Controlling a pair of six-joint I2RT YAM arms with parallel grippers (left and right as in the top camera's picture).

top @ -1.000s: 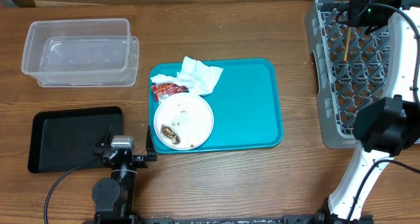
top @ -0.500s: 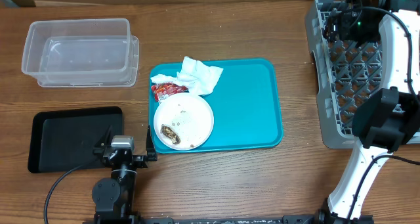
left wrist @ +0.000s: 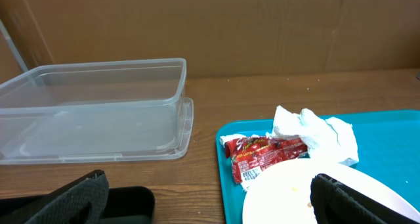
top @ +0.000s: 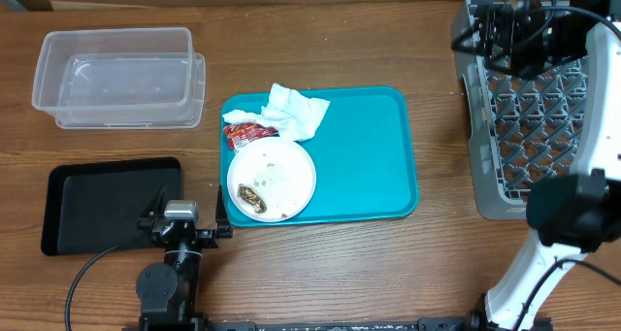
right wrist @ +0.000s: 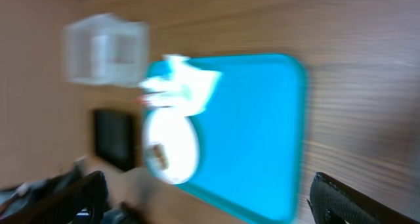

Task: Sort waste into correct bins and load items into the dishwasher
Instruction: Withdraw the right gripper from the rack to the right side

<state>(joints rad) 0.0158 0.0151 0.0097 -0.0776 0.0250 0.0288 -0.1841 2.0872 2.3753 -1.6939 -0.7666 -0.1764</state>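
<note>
A white plate (top: 277, 176) with a brown food scrap (top: 252, 195) and rice grains lies on the teal tray (top: 369, 147). Beside it lie a red wrapper (top: 247, 132) and a crumpled napkin (top: 296, 113). The clear tub (top: 116, 74) stands at the back left, and the black tray (top: 97, 203) lies in front of it. My left gripper (top: 184, 216) rests open near the table's front, with nothing between its fingers (left wrist: 65, 201). My right gripper (top: 493, 35) hangs open over the far left corner of the grey dish rack (top: 529, 117). Its wrist view is blurred. No chopsticks show.
In the left wrist view the tub (left wrist: 98, 106), wrapper (left wrist: 266, 152), napkin (left wrist: 315, 135) and plate (left wrist: 295, 191) lie ahead. The right arm's white links stand along the rack's right side. Bare wood separates the teal tray from the rack.
My right gripper has opened; the chopstick it held upright over the rack is gone from view. That gripper has swung left over the rack. The left arm has not moved.
</note>
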